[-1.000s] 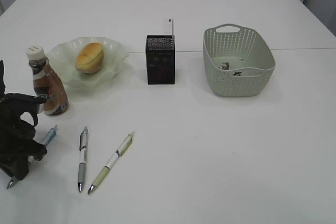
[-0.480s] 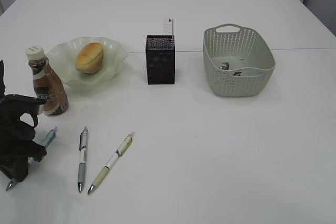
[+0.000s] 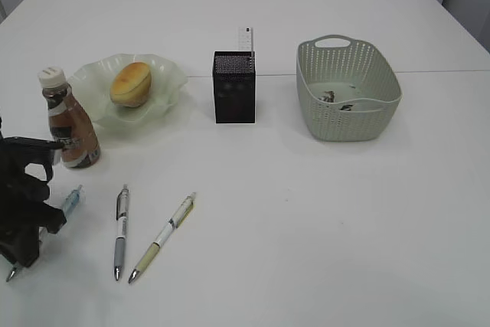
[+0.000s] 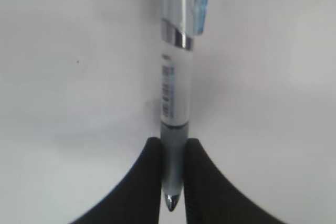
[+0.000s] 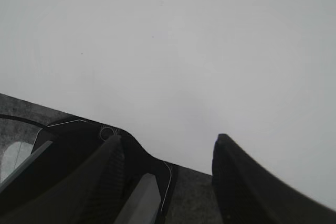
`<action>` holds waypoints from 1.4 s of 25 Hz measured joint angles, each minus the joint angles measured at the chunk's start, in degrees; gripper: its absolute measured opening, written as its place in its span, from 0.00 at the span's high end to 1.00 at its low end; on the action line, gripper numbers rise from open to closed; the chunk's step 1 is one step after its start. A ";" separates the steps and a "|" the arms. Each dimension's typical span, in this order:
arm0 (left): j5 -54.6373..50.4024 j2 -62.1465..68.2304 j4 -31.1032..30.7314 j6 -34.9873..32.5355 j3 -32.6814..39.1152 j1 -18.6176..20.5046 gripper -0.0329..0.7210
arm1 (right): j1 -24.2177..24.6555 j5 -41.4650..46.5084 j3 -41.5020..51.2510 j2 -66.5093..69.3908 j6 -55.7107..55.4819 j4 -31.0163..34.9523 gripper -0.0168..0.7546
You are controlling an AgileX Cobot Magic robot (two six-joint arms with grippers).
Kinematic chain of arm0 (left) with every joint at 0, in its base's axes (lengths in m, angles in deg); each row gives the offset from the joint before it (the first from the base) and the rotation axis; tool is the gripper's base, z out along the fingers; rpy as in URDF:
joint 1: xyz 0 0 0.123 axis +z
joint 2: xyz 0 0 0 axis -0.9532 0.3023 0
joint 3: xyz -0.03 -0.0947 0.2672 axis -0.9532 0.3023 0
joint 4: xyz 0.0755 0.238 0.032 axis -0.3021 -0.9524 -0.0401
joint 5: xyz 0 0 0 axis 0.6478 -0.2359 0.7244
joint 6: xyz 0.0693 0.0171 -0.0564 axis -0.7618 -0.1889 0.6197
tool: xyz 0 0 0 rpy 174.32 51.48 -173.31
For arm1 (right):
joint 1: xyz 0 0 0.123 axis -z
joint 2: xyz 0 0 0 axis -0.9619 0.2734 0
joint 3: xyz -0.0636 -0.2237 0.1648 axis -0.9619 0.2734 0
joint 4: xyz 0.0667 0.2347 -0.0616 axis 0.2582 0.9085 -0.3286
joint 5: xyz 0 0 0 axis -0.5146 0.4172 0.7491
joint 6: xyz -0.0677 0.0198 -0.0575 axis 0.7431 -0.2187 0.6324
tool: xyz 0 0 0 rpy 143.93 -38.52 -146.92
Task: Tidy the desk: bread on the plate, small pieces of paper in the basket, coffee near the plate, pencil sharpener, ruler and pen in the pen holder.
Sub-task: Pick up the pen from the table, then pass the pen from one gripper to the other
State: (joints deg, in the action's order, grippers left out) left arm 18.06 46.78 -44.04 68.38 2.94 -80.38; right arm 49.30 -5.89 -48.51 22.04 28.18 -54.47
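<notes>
With left gripper [image 4: 172,182] pinching blue-clipped pen [image 4: 176,98] near tip at frame's lower left, lift level, carry toward central pen holder [image 3: 233,86], drop tip-first.

We see the bread [image 3: 131,83] on the plate [image 3: 164,74] at upper left; the coffee [image 3: 67,120] just before it; pen holder [image 3: 233,87] centre; basket [image 3: 348,89] right; two pens [image 3: 142,231] lower left.

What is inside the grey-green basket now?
On the floor of the basket, small crumpled pieces of paper with dark print are visible near the front wall. That wall hides the nearest strip of the floor, so anything there is unseen.
</notes>
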 joint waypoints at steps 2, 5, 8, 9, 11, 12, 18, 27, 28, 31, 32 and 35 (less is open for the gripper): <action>-0.11 -1.92 0.40 0.00 0.00 -0.49 0.88 | 0.00 0.00 0.00 0.00 0.00 0.00 0.42; -0.18 -4.92 2.02 0.00 0.38 -1.78 0.88 | 0.00 0.00 0.00 0.00 0.00 0.00 0.42; 1.39 -8.75 4.15 0.00 1.97 -4.24 0.88 | 0.00 -0.09 0.00 0.00 -0.40 0.00 0.42; 2.48 -10.36 4.73 0.00 2.92 -5.32 0.88 | 0.00 -0.09 0.00 0.00 -1.11 0.00 0.42; 5.97 -13.39 5.45 0.00 5.16 -7.48 0.88 | 0.00 -0.09 0.00 0.00 -2.15 0.00 0.42; 7.74 -14.99 5.70 0.00 6.47 -8.65 0.88 | 0.00 -0.20 0.00 0.00 -2.78 0.00 0.42; 23.18 -21.32 7.77 0.00 13.50 -11.66 0.88 | 0.00 -0.45 0.00 0.00 -5.62 0.00 0.42; 50.16 -22.16 8.20 0.00 21.25 -11.66 0.88 | 0.00 -3.66 0.00 1.24 -8.36 0.00 0.42; 54.13 -22.16 8.20 0.00 22.04 -11.66 0.88 | 0.00 -4.00 0.00 2.01 -8.63 0.00 0.42; 62.90 -22.16 8.35 0.00 23.96 -12.23 0.88 | 0.00 -5.22 0.00 5.20 -8.88 0.95 0.42; 64.47 -22.26 8.35 0.00 24.31 -12.87 0.88 | 0.00 -5.92 0.00 6.07 -8.88 1.99 0.42; 66.65 -22.26 8.10 0.00 24.55 -15.49 0.88 | 0.00 -9.22 0.00 7.65 -8.88 3.22 0.42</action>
State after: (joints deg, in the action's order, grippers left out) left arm 84.71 24.51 -35.94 68.38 27.49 -95.87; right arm 49.30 -15.12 -48.51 29.69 19.29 -51.25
